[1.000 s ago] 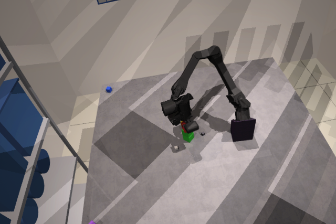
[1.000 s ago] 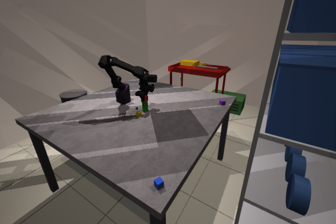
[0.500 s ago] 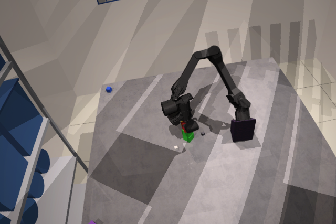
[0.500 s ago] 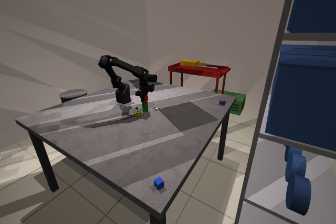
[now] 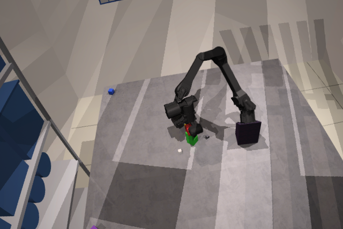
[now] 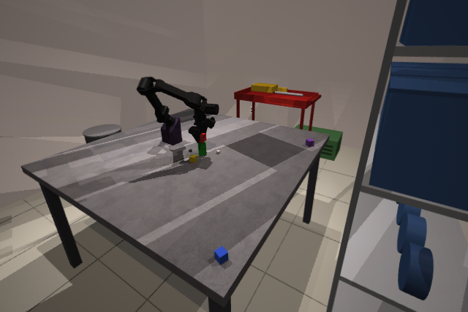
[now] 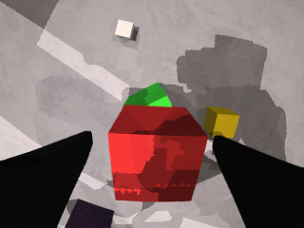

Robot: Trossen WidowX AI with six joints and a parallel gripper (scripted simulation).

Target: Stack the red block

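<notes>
The red block [image 5: 187, 128] [image 6: 202, 137] [image 7: 157, 163] sits on top of the green tower [image 5: 191, 139] [image 6: 202, 148] [image 7: 154, 97], which stands upright on the table. In the wrist view the tower shows only a corner behind the red block; the contact between them is hidden there. My gripper [image 7: 154, 140] is open, its two fingers standing apart on either side of the red block, with a gap on each side. In the top and exterior views the gripper partly covers the red block.
A yellow block [image 6: 193, 158] [image 7: 221, 123] lies close to the tower. A small white cube [image 5: 179, 150] [image 6: 218, 151] [image 7: 124, 28] and a small dark piece [image 5: 206, 137] [image 6: 190, 150] are also near. A blue cube [image 5: 111, 91] [image 6: 221, 255] and a purple cube [image 6: 309, 142] lie near table corners.
</notes>
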